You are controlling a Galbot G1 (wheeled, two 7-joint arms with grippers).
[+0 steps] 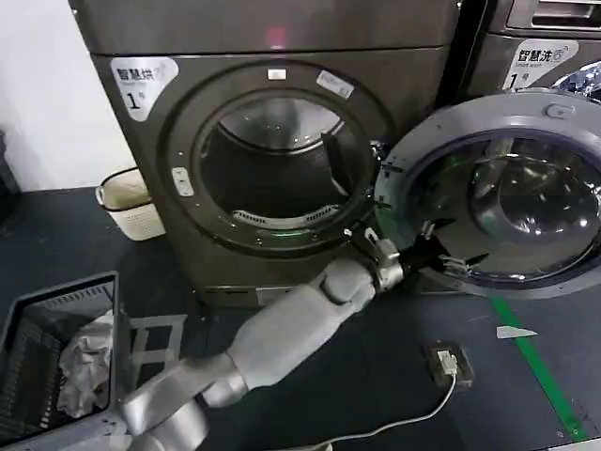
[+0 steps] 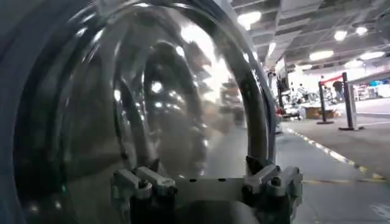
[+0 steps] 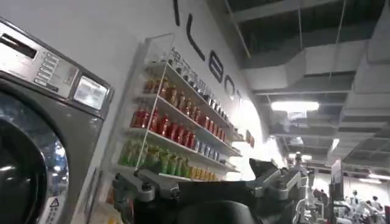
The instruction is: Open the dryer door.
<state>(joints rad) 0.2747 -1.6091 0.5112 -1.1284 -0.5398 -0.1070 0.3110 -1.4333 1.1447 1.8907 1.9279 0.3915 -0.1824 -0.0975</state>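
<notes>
The dryer door [image 1: 498, 193] is standing swung wide open to the right of the drum opening [image 1: 272, 160], its grey inner face and domed glass turned toward the head camera, hinge side near the drum rim. The door is partly covering the front of the neighbouring machine [image 1: 540, 47].

The left gripper [image 1: 449, 264] is reaching across from the lower left, arm extended, and is sitting at the lower-left part of the door's inner face, just beside or touching the ring (contact cannot be confirmed). Its fingers are standing apart, nothing between them. In the left wrist view the two fingers [image 2: 143, 182] are spread wide, with the domed glass [image 2: 140, 103] close in front.

The right gripper [image 3: 207, 185] is pointing up toward the ceiling and a wall shelf of bottles [image 3: 170, 128], fingers apart and empty, near a machine's control panel [image 3: 42, 67].

On the floor: a grey basket [image 1: 56, 357] holding cloth at lower left, a cream bin [image 1: 127, 202] beside the dryer, a small cabled box [image 1: 446, 362].
</notes>
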